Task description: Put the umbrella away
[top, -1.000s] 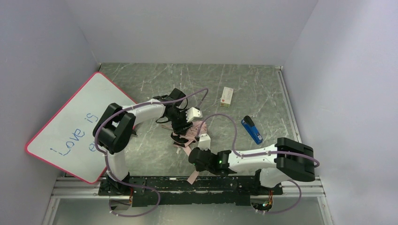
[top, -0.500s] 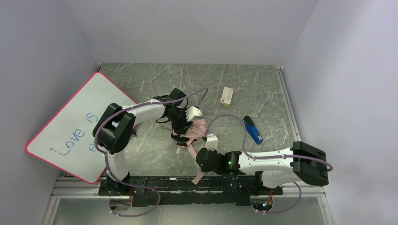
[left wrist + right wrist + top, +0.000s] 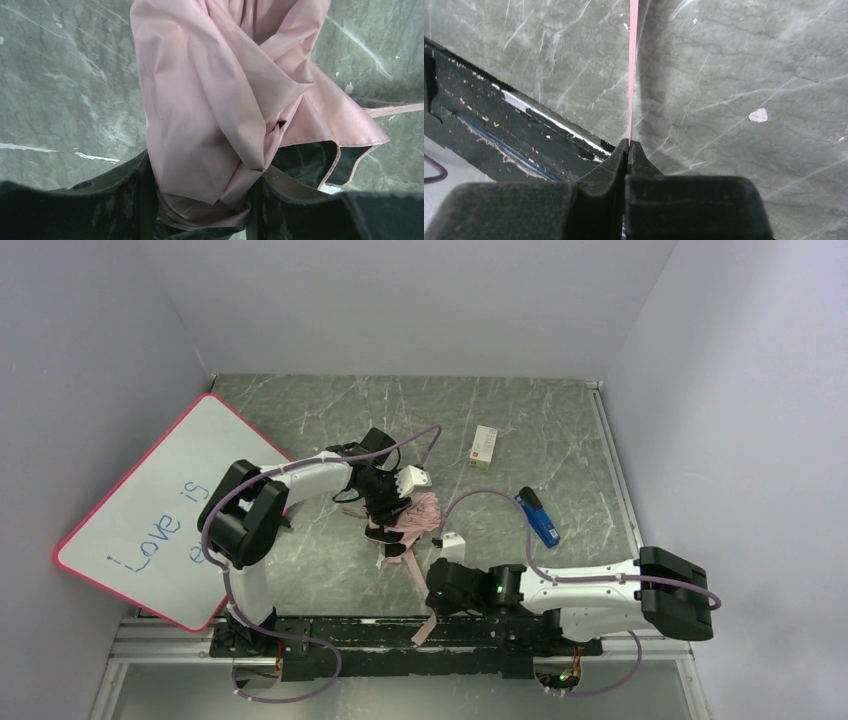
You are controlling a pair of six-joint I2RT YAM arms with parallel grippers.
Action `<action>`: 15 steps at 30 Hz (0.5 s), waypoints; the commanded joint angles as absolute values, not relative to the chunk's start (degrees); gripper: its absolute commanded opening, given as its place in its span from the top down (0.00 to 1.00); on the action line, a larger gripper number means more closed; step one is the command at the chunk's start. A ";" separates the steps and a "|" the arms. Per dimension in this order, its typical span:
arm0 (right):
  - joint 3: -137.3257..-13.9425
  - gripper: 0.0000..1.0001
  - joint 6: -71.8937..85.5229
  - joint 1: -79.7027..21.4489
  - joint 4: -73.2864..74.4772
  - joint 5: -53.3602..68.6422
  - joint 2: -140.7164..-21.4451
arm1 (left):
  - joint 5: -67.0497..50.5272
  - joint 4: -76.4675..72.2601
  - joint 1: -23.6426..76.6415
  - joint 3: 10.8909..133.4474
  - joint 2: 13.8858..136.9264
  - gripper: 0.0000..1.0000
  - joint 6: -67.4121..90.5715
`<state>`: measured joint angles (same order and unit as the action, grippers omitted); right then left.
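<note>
The umbrella point(image 3: 418, 512) is a crumpled bundle of pale pink fabric with black inner folds, lying at the table's middle. My left gripper point(image 3: 393, 514) is shut on it. In the left wrist view the pink fabric point(image 3: 210, 100) fills the gap between both black fingers point(image 3: 105, 200), and a black inner fold point(image 3: 305, 162) shows at the right. The umbrella's pink strap point(image 3: 412, 565) runs from the bundle toward the near edge. My right gripper point(image 3: 429, 597) is shut on this strap. Seen from the right wrist, the strap point(image 3: 632, 75) stretches edge-on from the closed gripper point(image 3: 629, 146).
A pink-framed whiteboard point(image 3: 150, 505) with blue writing leans at the left wall. A small white box point(image 3: 484, 446) and a blue and black object point(image 3: 537, 517) lie to the right of the umbrella. The black mounting rail point(image 3: 330, 635) runs along the near edge, right below my right gripper.
My right gripper has shut on the strap and drawn back toward the near edge, its arm swinging right. The strap now runs straighter. The left gripper kept its hold in place.
</note>
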<state>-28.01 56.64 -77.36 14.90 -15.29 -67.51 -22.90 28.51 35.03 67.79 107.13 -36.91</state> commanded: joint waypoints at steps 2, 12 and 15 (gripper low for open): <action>-24.20 1.00 53.67 -79.54 16.60 -0.52 -63.97 | -5.52 24.52 31.42 65.81 110.82 0.95 -39.11; -19.22 1.00 54.90 -79.52 11.72 4.07 -56.34 | -4.75 24.26 31.41 65.94 111.26 0.95 -39.36; -19.32 1.00 56.60 -79.50 15.91 1.73 -56.59 | -4.58 24.34 31.43 66.04 111.51 0.95 -39.46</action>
<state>-20.34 54.15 -77.36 7.62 -7.94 -57.32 -22.68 28.51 35.03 67.79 107.13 -36.80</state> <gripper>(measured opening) 0.008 0.554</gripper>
